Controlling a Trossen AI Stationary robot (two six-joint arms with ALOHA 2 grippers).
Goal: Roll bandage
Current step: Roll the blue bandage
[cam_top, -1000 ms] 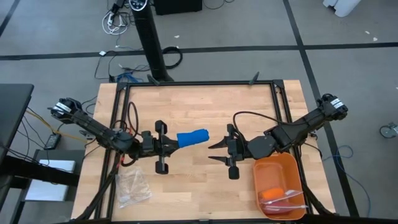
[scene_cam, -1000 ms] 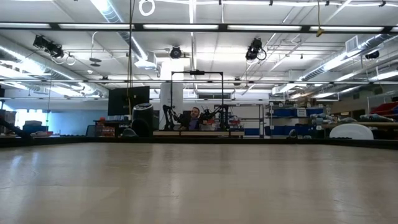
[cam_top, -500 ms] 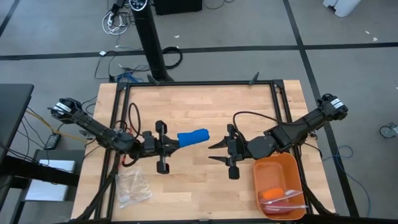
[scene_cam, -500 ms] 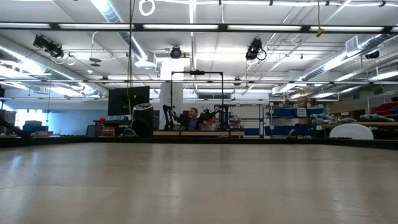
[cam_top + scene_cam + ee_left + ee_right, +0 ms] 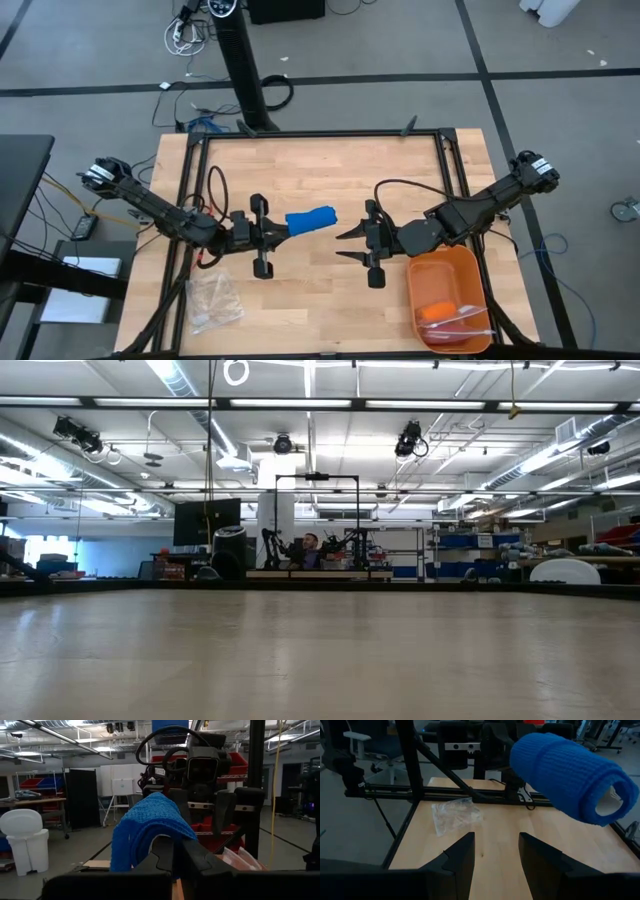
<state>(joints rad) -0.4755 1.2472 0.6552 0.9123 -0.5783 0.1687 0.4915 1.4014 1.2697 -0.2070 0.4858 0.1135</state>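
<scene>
Nothing moved — bandage point(image 5: 309, 220) clamped, far end hidden

One wooden table point(image 5: 320, 180) holds one clear plastic bag point(image 5: 213, 300) and one orange tray point(image 5: 448, 272). Two dark robot arms reach in, with one left gripper point(image 5: 275, 231) holding one rolled blue bandage and one right gripper point(image 5: 345, 244). One person point(image 5: 310, 548) sits far behind in the room

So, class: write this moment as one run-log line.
task: roll bandage | left end effector: shut on rolled bandage, held above table | right end effector: open, facing roll, apart | orange tray: beside right arm
</scene>
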